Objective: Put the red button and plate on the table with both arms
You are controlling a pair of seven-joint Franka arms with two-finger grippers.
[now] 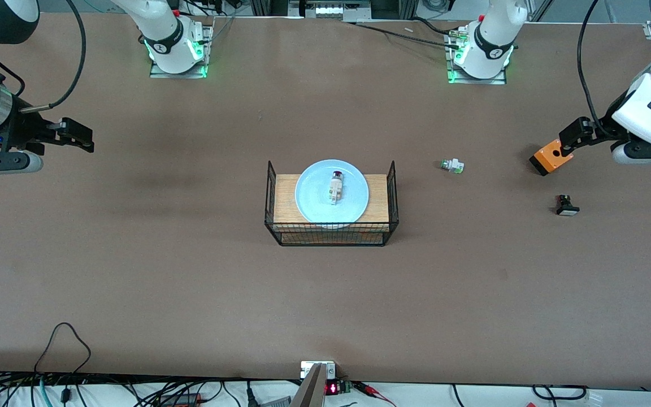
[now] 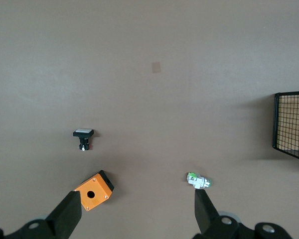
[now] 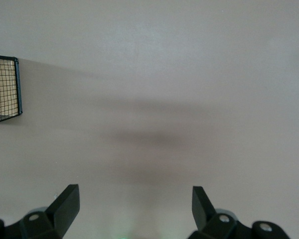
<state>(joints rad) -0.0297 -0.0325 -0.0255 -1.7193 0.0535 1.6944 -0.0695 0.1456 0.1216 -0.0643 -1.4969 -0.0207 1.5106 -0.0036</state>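
Both grippers (image 2: 134, 211) (image 3: 134, 206) spread, aloft; round plate (image 1: 308, 198) carries red button (image 1: 335, 186).

No text reads clearly; a small red display (image 1: 331, 388) at the table edge perhaps shows digits.

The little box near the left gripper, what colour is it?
Orange, with a dark hole in its top: the box shows best in the left wrist view.

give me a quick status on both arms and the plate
Left gripper jaws open over orange box. Right gripper open, waiting. Red button on plate, atop basket.
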